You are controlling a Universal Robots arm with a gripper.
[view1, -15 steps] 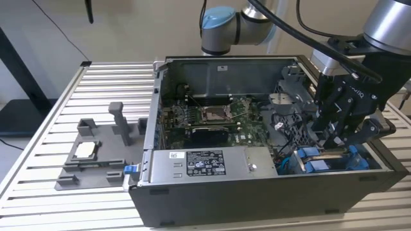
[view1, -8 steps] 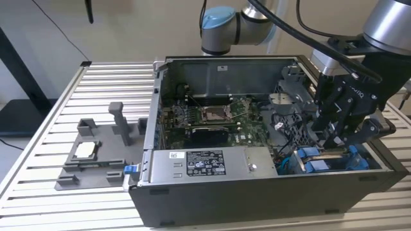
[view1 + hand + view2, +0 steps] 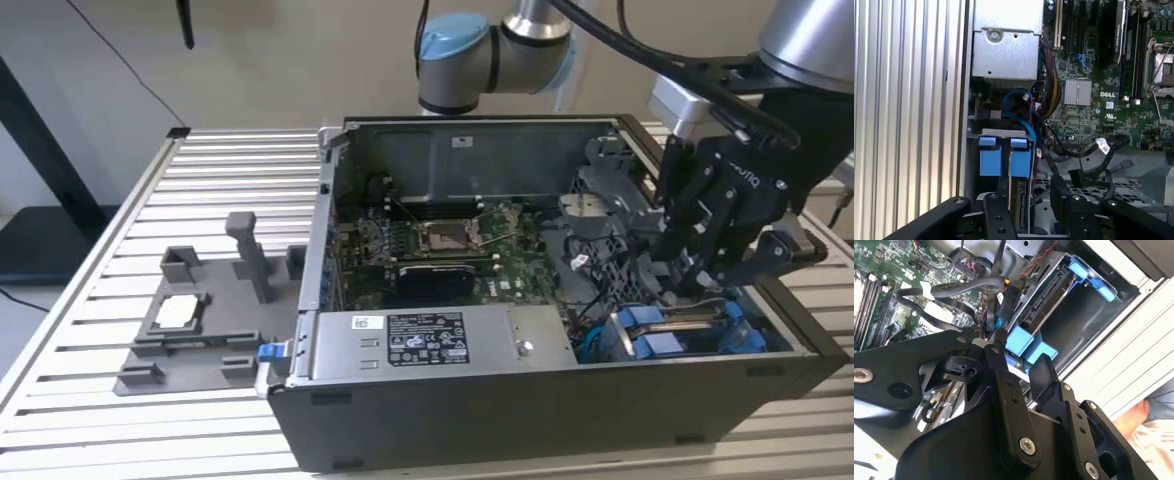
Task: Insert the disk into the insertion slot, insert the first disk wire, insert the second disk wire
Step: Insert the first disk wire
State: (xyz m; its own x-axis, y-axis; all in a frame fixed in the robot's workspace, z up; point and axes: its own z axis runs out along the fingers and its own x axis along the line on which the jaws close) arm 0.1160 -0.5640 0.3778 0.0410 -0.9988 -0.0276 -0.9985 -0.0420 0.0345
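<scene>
Reaching down into the open computer case point(image 3: 534, 410), the gripper point(image 3: 694, 288) hangs over the corner at the exterior view's right. In both wrist views its fingers point(image 3: 996, 360) stand apart, clamped on nothing. Between them shows the blue tab of the carrier that frames the disk point(image 3: 1046, 297). The disk is seated in the insertion slot point(image 3: 1079, 330), the dark metal bay with blue rails, and its connector strip faces the inside of the case, exposed. Just beside one fingertip in the second wrist view lies a black wire point(image 3: 1000, 320), its plug marked with a blue band; I cannot tell whether the finger touches it. Next to the bay a loose bundle of cables point(image 3: 1084, 150) sprawls over the case floor. Farther in lies the green motherboard point(image 3: 441, 240). A larger silver box point(image 3: 414, 345) with a white sticker runs along the near wall. Outside the case, on the slatted table point(image 3: 240, 170), sits a grey fixture point(image 3: 200, 335), well apart from the gripper.
</scene>
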